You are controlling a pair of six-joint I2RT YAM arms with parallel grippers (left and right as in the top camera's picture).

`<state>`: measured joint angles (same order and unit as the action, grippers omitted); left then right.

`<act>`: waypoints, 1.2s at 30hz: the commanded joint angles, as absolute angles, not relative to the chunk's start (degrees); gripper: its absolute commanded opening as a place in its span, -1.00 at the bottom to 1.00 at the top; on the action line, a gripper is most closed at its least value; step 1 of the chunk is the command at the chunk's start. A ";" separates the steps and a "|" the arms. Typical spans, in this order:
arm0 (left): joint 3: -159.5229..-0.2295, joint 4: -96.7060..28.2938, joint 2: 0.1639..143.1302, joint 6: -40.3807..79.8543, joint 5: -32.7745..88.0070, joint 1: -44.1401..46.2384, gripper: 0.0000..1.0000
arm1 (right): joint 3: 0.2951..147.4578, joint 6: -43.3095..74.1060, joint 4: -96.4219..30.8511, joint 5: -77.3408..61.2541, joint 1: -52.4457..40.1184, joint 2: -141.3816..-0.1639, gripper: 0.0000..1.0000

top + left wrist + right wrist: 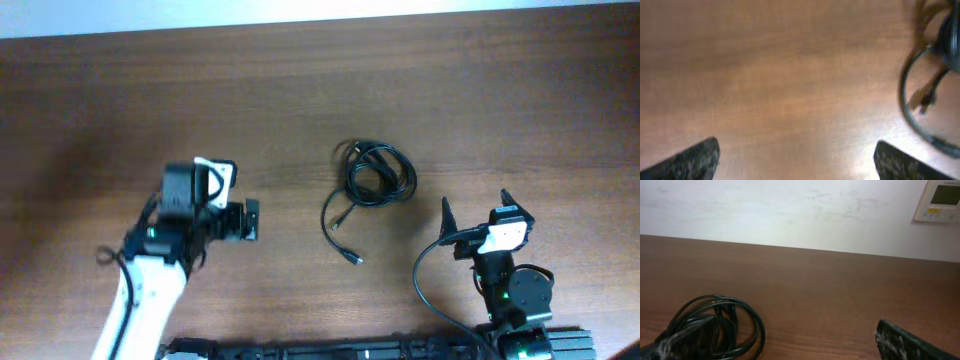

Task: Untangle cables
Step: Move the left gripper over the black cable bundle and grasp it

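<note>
The cables [379, 172] are thin black cords looped in a loose bundle near the middle of the wooden table [300, 90]. One tail curves down to a small plug [352, 257]. My left gripper [251, 220] is open and empty, left of the bundle and apart from it. In the left wrist view its fingers [800, 162] spread wide over bare wood, with the cable's loop [912, 102] at the right edge. My right gripper [478, 208] is open and empty, right of the bundle. In the right wrist view [790, 345] the coil [747, 317] lies by its left finger.
A white wall [790, 210] rises behind the table's far edge, with a small control panel [940, 200] on it. A thicker black wire [425, 275] loops beside the right arm's base at the table's front.
</note>
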<state>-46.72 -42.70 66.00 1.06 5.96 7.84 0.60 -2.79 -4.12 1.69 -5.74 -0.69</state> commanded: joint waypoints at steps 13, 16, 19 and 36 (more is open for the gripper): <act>-60.75 -46.78 70.17 0.40 14.41 7.70 0.97 | 5.08 9.30 -14.13 -1.69 -5.93 -0.93 0.97; -60.75 -42.52 70.17 4.56 14.66 7.75 0.97 | 10.46 9.32 -22.15 -1.67 -5.93 -2.20 0.97; -60.75 -39.83 70.17 4.69 16.93 7.75 0.97 | 16.32 9.34 -27.77 -1.69 -5.93 -5.39 0.97; -67.00 -34.11 74.22 5.96 16.40 11.16 0.98 | 49.54 6.02 -51.88 -8.62 -5.93 -44.12 0.97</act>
<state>-62.85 -32.91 71.33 5.63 16.10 8.93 45.17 7.70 -48.05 -9.21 -5.74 -40.10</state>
